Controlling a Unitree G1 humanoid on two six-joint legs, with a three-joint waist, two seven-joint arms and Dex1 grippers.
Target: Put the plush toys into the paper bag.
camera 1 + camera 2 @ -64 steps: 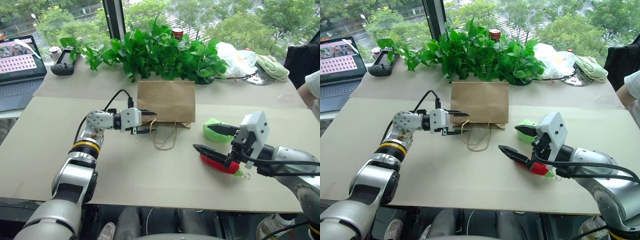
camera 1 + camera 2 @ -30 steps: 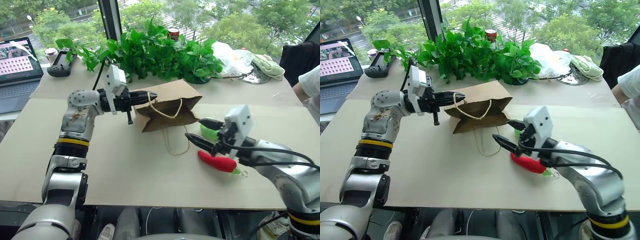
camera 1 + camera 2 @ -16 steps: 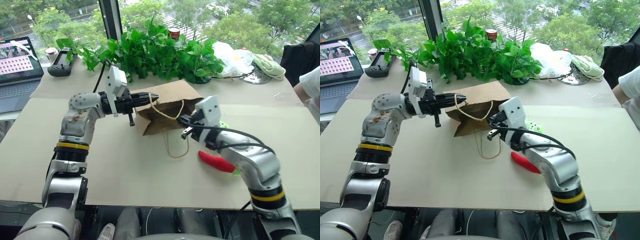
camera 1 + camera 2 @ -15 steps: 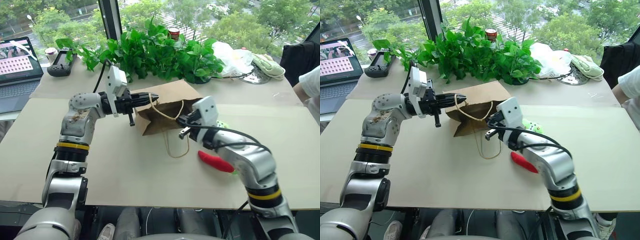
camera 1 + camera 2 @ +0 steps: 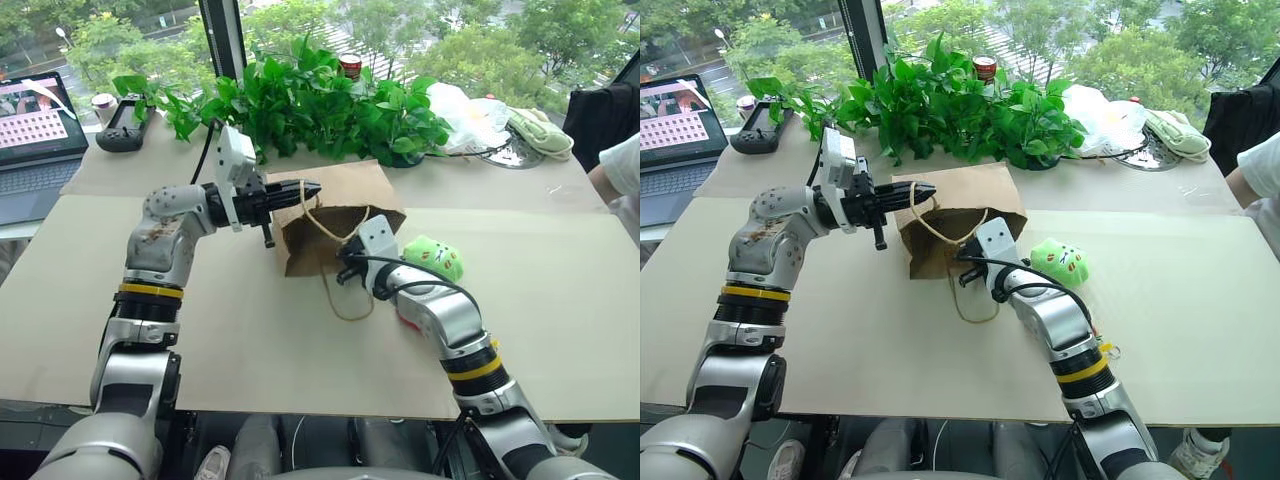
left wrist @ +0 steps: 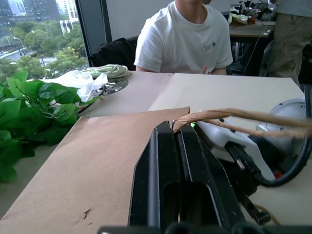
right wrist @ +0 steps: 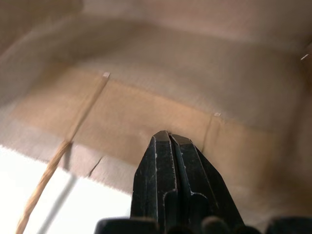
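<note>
Left gripper (image 5: 308,187) clamped on the twisted cord handle of the plain brown kraft paper bag (image 5: 340,210), holding its mouth lifted off the beige table (image 5: 250,330). Right gripper (image 5: 962,268) has its fingers pressed together with nothing between them, tips poked into the bag's mouth, just below the left gripper; wrist view shows bare paper walls ahead, no toy inside as far as can be seen.

Rounded bright green plush toy (image 5: 1060,262) lies on the table behind the right gripper, beside its forearm. Long red chili-pepper plush toy (image 5: 408,322) mostly hidden under that forearm, only a red sliver showing.

Handling, by judgement: both toys light, soft, squashable, not fragile; pinch across the middle (chili at mid-length). Bag is thin, crumples easily, likely to sag shut if the handle is let go.
</note>
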